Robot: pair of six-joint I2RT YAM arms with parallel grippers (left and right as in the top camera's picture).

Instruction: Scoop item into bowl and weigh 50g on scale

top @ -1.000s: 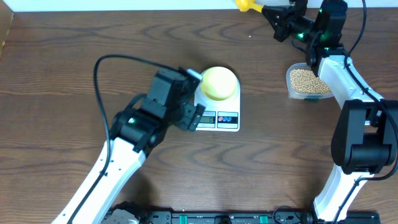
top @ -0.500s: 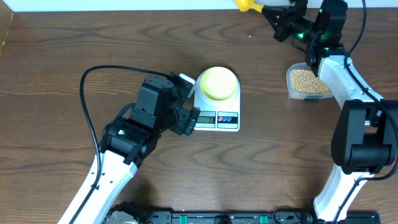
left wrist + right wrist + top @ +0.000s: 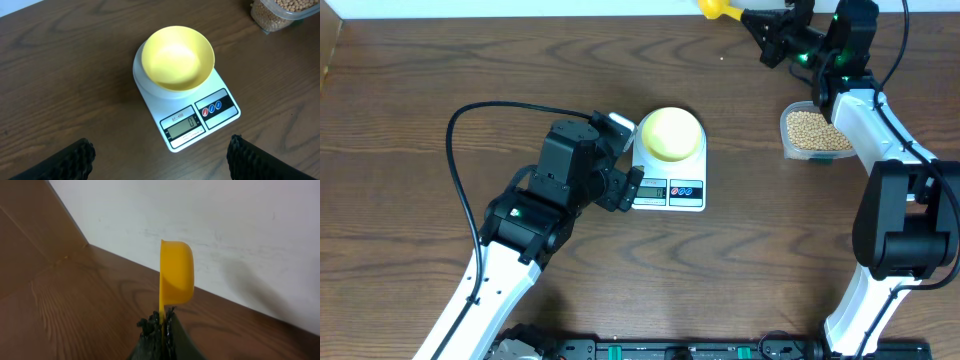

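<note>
An empty pale-yellow bowl [image 3: 671, 133] [image 3: 178, 58] sits on the white scale [image 3: 688, 198] [image 3: 216, 116] at the table's middle. My left gripper [image 3: 625, 165] [image 3: 160, 157] hangs open just left of the scale, nothing between its fingers [image 3: 72, 160]. Tan beans [image 3: 812, 130] fill a clear tub [image 3: 788, 148] at the right; its corner shows in the left wrist view [image 3: 280, 12]. At the table's far edge, beyond the tub, my right gripper [image 3: 750, 20] [image 3: 162, 320] is shut on the handle of a yellow scoop [image 3: 715, 8] [image 3: 176, 275]. The scoop's cup is turned on its side and looks empty.
A white wall [image 3: 200, 220] runs along the table's far edge, close behind the scoop. The left arm's black cable [image 3: 470, 130] arcs over the table's left part. The right arm's base [image 3: 900, 240] stands at the near edge.
My left gripper has barely moved. The right arm and scoop have not moved.
</note>
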